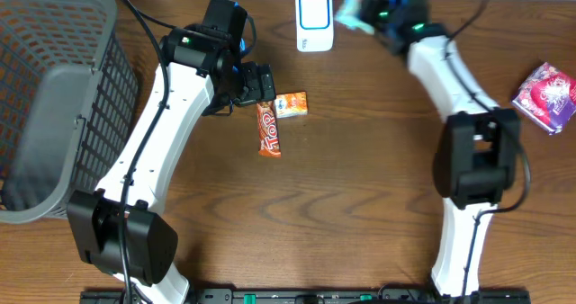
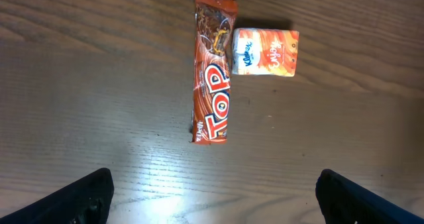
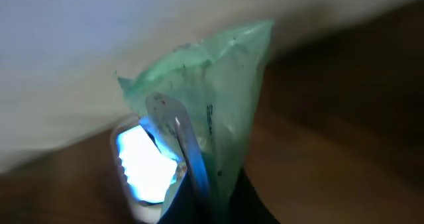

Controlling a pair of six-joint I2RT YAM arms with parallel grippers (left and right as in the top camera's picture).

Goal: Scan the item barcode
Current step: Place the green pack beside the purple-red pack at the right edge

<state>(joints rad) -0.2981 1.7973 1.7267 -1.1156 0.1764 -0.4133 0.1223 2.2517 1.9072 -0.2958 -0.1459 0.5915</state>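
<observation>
A pale green packet is held at the table's far edge, just right of the white scanner, with my right gripper shut on it. In the right wrist view the green packet stands up out of the shut gripper, and the scanner's lit blue-white face glows close on its left. My left gripper hangs open above bare wood. Beyond its fingertips lie an orange Top chocolate bar and a small orange Kleenex pack, neither touched.
A grey wire basket fills the far left. A pink and purple packet lies at the right edge. The Top bar and Kleenex pack lie side by side left of centre.
</observation>
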